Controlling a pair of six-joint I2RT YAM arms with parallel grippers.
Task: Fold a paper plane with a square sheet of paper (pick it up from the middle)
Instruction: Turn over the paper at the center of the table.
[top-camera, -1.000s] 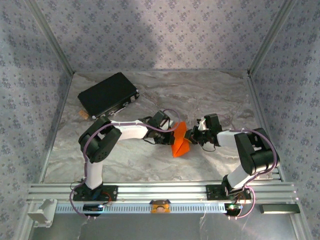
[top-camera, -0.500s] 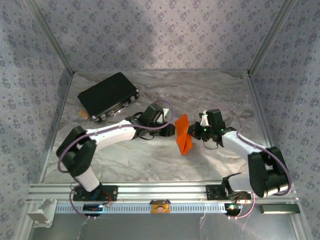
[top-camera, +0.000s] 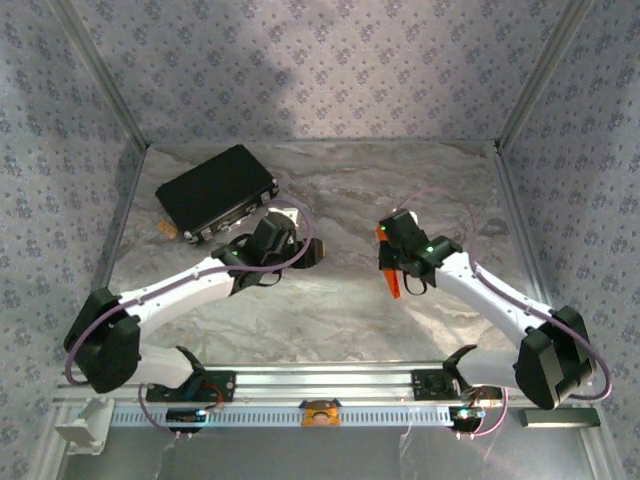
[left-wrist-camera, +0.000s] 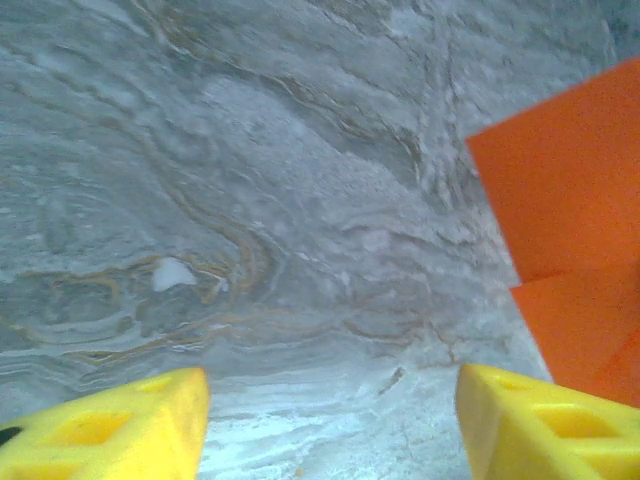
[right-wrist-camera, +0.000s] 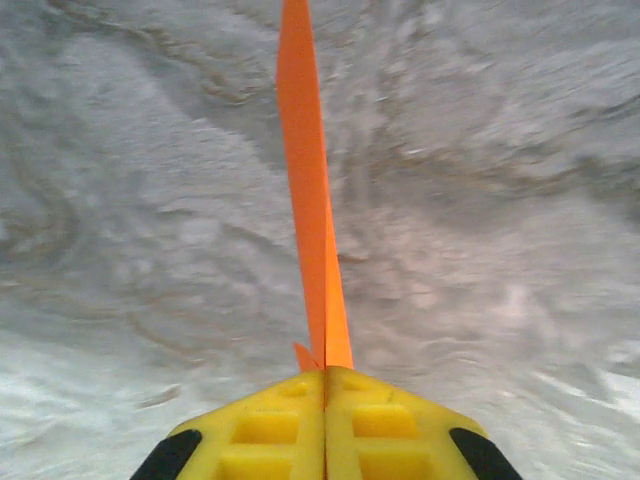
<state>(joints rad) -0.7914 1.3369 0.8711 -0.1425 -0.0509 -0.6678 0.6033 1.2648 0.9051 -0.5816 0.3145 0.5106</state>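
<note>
- We work on a grey marbled table top (top-camera: 330, 320), walled in by blue-grey flower-patterned panels (top-camera: 320, 70) set in an aluminium frame (top-camera: 320, 382).
- A flat black rectangular case (top-camera: 215, 190) lies closed near the table's far left corner. We cannot tell what it holds.
- Our right gripper (right-wrist-camera: 325, 385) has its yellow fingers (right-wrist-camera: 280, 420) pressed together on the bright orange folded paper plane (right-wrist-camera: 305, 150). The plane juts forward edge-on from the pinch, over the right half of the table.
- Our left gripper (left-wrist-camera: 330, 420) stands wide, with bare table between its fingers.
- In the left wrist view we see the orange paper off to the right, and from above we see the two grippers apart.
</note>
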